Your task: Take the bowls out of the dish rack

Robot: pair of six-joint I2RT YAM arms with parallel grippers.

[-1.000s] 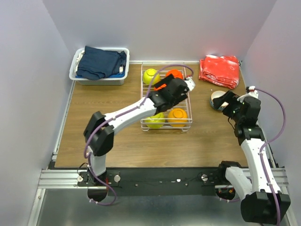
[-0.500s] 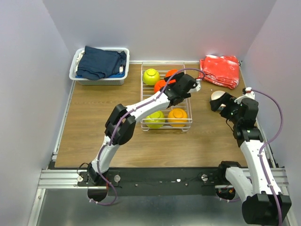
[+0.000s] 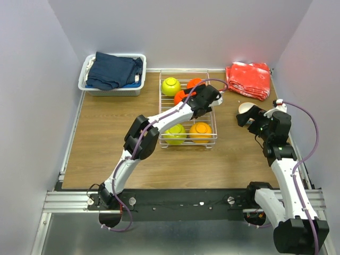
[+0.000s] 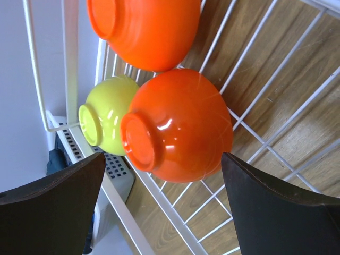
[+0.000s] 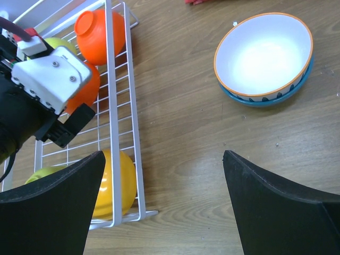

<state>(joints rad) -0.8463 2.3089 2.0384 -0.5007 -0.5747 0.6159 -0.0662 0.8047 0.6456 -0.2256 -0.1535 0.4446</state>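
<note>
The white wire dish rack (image 3: 214, 127) holds a yellow-green bowl (image 3: 170, 86) and two red-orange bowls (image 3: 180, 96) at the back, and a yellow-green bowl (image 3: 175, 134) and an orange bowl (image 3: 201, 132) at the front. My left gripper (image 3: 208, 96) is open over the rack's back right. In the left wrist view its gripper (image 4: 163, 159) faces an upturned red-orange bowl (image 4: 180, 125), not gripping it. My right gripper (image 5: 163, 154) is open and empty above the table, near a white bowl (image 5: 263, 53) nested in a blue bowl (image 5: 268, 101).
A white bin of dark-blue cloth (image 3: 112, 73) stands at the back left. A red cloth (image 3: 248, 78) lies at the back right. The rack's right wall (image 5: 114, 106) is just left of my right gripper.
My left gripper has moved lower over the rack's back right, by the red-orange bowls. My right gripper has shifted slightly left, near the white bowl.
</note>
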